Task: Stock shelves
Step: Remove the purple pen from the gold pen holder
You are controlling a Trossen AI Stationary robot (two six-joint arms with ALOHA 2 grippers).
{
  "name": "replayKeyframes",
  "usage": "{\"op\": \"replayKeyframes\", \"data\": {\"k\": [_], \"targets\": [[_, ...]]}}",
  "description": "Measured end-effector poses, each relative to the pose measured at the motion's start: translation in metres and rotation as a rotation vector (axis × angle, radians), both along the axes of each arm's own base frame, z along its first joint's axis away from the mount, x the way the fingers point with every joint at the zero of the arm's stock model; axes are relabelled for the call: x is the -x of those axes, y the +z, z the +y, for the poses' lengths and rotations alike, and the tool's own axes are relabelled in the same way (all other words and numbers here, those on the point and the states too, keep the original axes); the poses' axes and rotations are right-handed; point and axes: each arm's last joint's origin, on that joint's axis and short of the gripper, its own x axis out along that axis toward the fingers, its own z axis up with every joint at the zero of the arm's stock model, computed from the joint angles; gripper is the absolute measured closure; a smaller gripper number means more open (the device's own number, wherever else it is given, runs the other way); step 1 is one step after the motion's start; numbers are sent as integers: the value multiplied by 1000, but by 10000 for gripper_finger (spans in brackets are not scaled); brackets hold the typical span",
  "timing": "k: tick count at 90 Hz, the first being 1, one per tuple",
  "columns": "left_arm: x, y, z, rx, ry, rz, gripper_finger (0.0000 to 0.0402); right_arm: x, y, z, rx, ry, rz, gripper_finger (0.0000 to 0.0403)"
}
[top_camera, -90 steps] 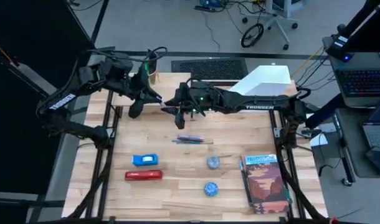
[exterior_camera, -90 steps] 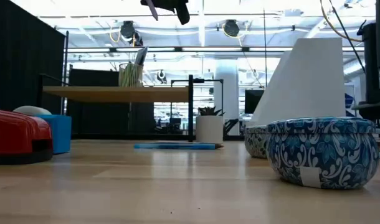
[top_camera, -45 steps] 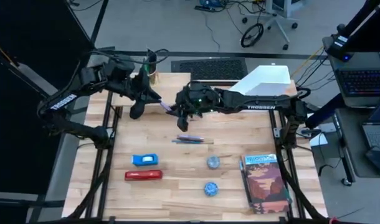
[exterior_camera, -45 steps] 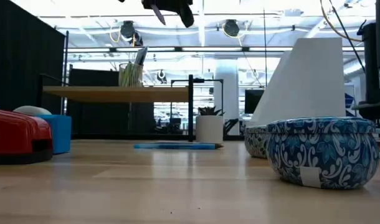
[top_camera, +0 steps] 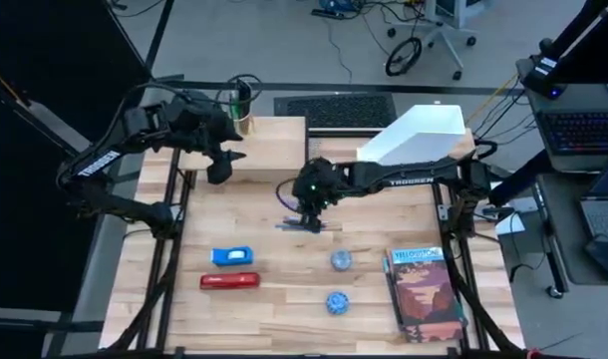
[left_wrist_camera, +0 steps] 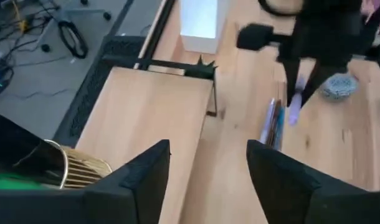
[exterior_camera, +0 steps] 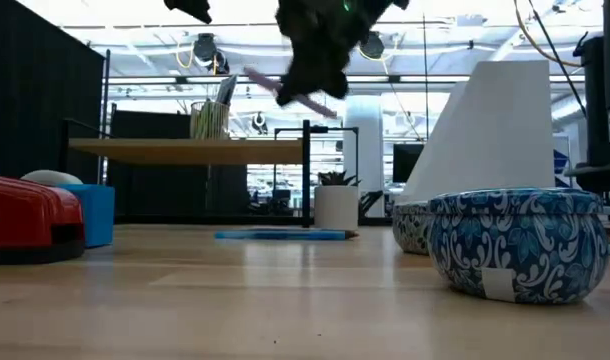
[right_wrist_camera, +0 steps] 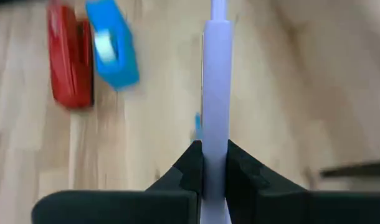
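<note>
My right hand (right_wrist_camera: 213, 163) swung away from the shelf, clenched on a lavender pen (right_wrist_camera: 215, 93).
It stopped above the pens (top_camera: 306, 223) on the counter (top_camera: 284, 299); my left hand (left_wrist_camera: 209, 180) stayed released over the shelf (left_wrist_camera: 146, 118).

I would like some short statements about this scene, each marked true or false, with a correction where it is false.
1. The right gripper is shut on a lilac pen. True.
2. The left gripper holds the pen. False: its fingers are open and empty, above the plank shelf.
3. The book stands inside the white file holder. False: it lies flat on the table, near the front right corner.
4. Two blue patterned tins sit on the table. True.
5. The red stapler is on the shelf. False: it lies on the table by the blue tape dispenser.
</note>
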Motion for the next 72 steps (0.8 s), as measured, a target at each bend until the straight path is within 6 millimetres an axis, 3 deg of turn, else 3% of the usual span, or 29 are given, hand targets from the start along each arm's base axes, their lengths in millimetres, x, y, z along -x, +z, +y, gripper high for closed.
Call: {"op": "replayKeyframes", "data": {"k": [23,59,72], "targets": [[0,0,0,-13,2,4,201,8,-48,4,33,45,-10,380],[0,0,0,-6,10,2,201,21,-93,4,39,34,-118,372],[0,0,0,-6,10,1,201,24,-100,4,42,32,-154,369]]}}
